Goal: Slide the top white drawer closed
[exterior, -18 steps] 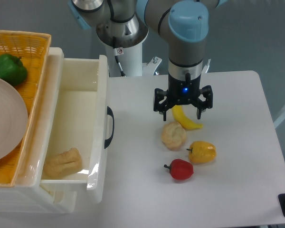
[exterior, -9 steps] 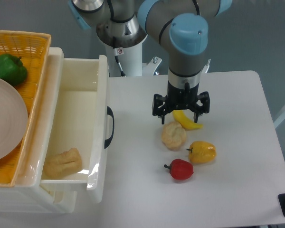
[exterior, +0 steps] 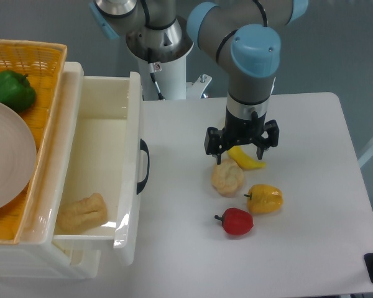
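**Operator:** Hazards first, nearest row outward?

**Technician:** Nearest is the red pepper (exterior: pixel 237 221) on the table (exterior: pixel 311 186), with the yellow pepper (exterior: pixel 265 198) just beyond it and to the right. Next comes the bread roll (exterior: pixel 227 177), then the banana (exterior: pixel 245 157). All four lie near the gripper (exterior: pixel 241 146), which hangs over the banana and roll with its jaws spread open and nothing between them. A low sideways pass toward the left would likely sweep the roll or banana along, so lift is advisable before travel.

**Operator:** And the target?

**Technician:** The top white drawer (exterior: pixel 99 167) sits at the left of the scene, pulled well out to the right, its black handle (exterior: pixel 143 165) on the front panel facing the gripper. Gripper and handle are well apart. A piece of bread (exterior: pixel 82 213) lies in the near end of the tray.

**Operator:** Failure modes on the push?

**Technician:** Contact off-centre, toward the near or far end of the front panel, may skew the drawer and jam it. Open fingers could snag the handle instead of pressing flat. A push delivered too fast may shift the whole cabinet, disturbing the orange basket (exterior: pixel 43 56) on top, which holds a green pepper (exterior: pixel 11 90) and a plate (exterior: pixel 6 161).
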